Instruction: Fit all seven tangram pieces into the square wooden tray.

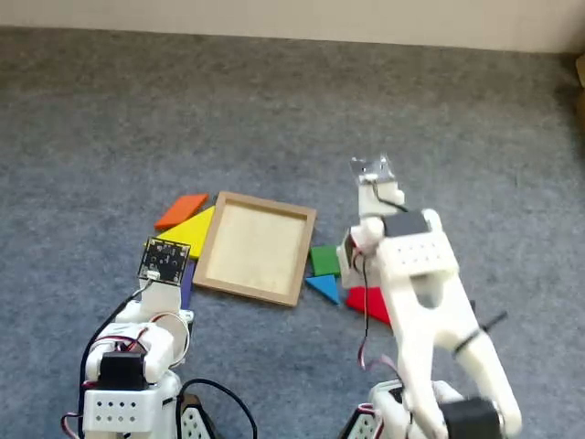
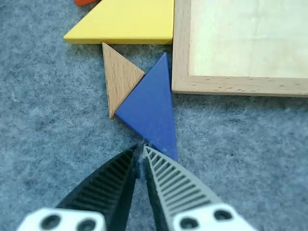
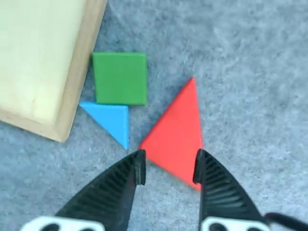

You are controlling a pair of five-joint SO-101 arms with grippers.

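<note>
The square wooden tray (image 1: pixel 208 261) lies mid-table with nothing in it. On one side of it sit an orange piece (image 1: pixel 181 210) and a yellow triangle (image 1: pixel 194 230). In the left wrist view, a wooden triangle (image 2: pixel 120 77) and a dark blue triangle (image 2: pixel 149 108) lie touching below the yellow triangle (image 2: pixel 127 21), beside the tray rim (image 2: pixel 180 57). My left gripper (image 2: pixel 142 150) is shut, its tips at the blue triangle's near corner. On the tray's other side lie a green square (image 3: pixel 120 78), a light blue triangle (image 3: pixel 111 120) and a red triangle (image 3: pixel 175 134). My right gripper (image 3: pixel 169 167) is open, straddling the red triangle's near corner.
Grey carpet covers the table on all sides. The right arm's white body (image 1: pixel 430 293) hangs over the red triangle (image 1: pixel 366 300) in the high view. Cables trail by both arm bases at the front edge.
</note>
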